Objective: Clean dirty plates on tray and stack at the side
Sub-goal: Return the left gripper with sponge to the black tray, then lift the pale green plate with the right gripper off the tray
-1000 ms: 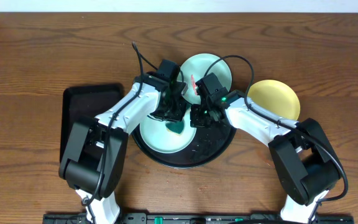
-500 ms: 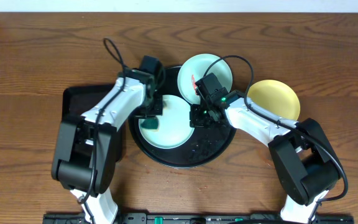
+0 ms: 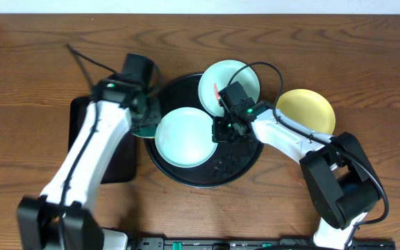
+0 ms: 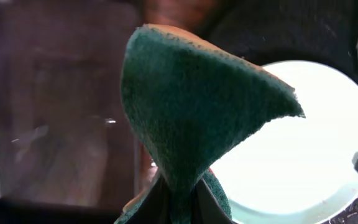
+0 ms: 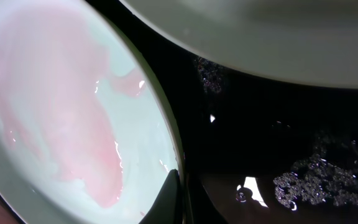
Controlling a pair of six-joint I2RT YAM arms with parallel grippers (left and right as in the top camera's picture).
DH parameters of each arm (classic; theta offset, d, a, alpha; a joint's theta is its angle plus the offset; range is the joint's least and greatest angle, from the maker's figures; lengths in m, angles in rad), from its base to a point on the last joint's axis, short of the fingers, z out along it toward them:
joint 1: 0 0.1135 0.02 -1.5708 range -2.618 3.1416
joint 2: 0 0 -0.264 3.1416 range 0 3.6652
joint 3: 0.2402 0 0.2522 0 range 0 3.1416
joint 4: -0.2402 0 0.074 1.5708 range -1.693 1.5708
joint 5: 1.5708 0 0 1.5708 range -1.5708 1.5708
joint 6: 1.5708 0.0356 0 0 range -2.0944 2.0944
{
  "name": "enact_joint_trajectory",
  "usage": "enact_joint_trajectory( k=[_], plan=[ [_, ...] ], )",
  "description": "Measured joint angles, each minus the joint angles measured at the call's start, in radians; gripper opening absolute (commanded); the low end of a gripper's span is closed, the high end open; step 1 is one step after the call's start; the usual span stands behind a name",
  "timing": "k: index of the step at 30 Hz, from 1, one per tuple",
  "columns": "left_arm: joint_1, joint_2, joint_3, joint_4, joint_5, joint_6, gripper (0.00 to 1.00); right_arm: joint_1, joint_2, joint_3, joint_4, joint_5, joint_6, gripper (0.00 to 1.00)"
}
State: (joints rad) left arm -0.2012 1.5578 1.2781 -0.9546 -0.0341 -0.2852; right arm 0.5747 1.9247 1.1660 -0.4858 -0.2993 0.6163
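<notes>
near aqua plate point(image 3: 182, 137): laid flat inside the round black tray point(image 3: 238, 163), left of centre; a pale pink film is seen on its face in the right wrist view.
far aqua plate point(image 3: 231, 82): set over the tray's far rim, with a red smear at its left edge.
yellow plate point(image 3: 305, 111): on the desk point(image 3: 367, 55), right of the tray.
right end effector point(image 5: 178, 198): clamped on the near aqua plate's right rim.
left end effector point(image 4: 178, 202): clamped on a green sponge point(image 4: 191, 106), held at the tray's left rim, beside a rectangular black tray point(image 3: 82, 114).
foam point(image 5: 328, 174): noted on the tray floor.
</notes>
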Motion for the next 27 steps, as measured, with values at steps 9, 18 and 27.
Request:
enact_joint_trajectory(
  k=[9,18,27],
  plan=[
    [0.139,-0.025,0.0,-0.031,-0.012,-0.003,0.07,0.0,0.0,0.0,0.035,0.023,0.009,0.01],
    [0.159,-0.025,0.0,-0.031,-0.018,-0.003,0.08,0.0,0.0,0.0,0.035,0.027,0.016,0.01],
    [0.159,-0.021,0.0,-0.031,-0.018,-0.003,0.07,0.027,0.0,0.081,-0.137,0.079,-0.057,0.01]
  ],
)
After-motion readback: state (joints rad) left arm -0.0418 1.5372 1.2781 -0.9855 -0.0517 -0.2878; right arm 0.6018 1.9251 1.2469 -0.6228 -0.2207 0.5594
